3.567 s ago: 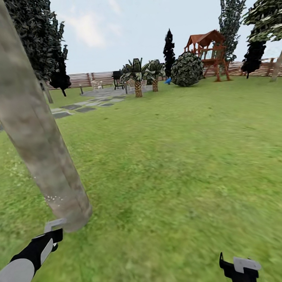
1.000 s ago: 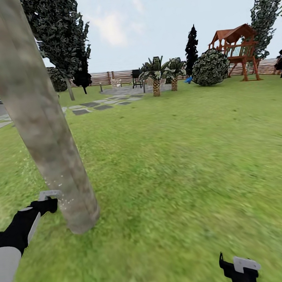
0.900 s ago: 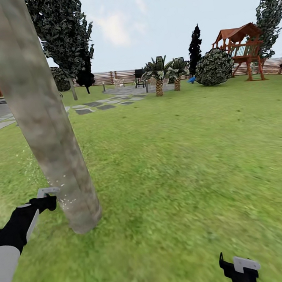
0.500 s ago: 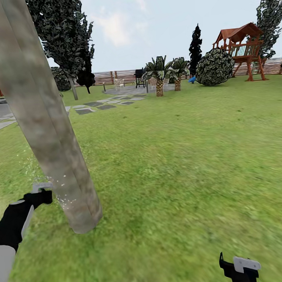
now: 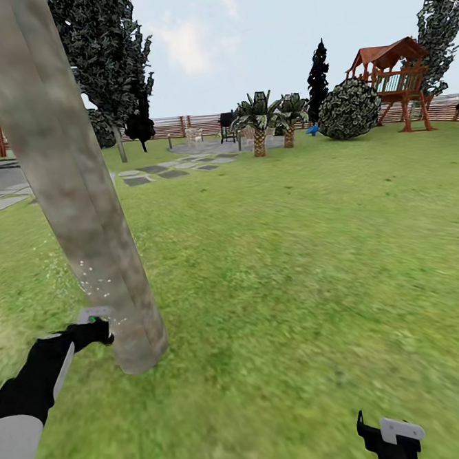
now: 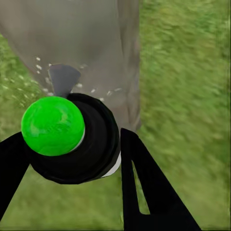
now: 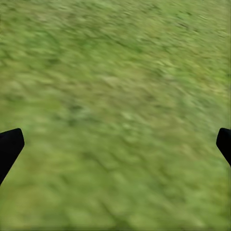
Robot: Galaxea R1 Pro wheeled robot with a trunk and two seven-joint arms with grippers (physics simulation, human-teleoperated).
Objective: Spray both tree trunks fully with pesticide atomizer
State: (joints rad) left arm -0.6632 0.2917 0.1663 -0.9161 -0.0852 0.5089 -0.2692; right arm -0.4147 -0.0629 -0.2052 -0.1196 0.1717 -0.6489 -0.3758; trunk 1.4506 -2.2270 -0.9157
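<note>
A thick grey-brown tree trunk leans up from the lawn at the left, its base close in front of me. My left gripper is beside the trunk's base, shut on the pesticide atomizer, a black bottle with a green round cap and a grey nozzle pointing at the bark. Pesticide, as tiny white specks, floats against the trunk just above the nozzle. My right gripper hangs low at the right, open over bare grass.
Green lawn stretches ahead to a brown slat fence. Far off stand short palms, a round shrub, a wooden play tower, dark trees and grey paving stones.
My left gripper with the atomizer has moved right and slightly down, closer to the trunk's base. The specks now sit higher on the bark. Since 3.6 s ago the view has panned left.
</note>
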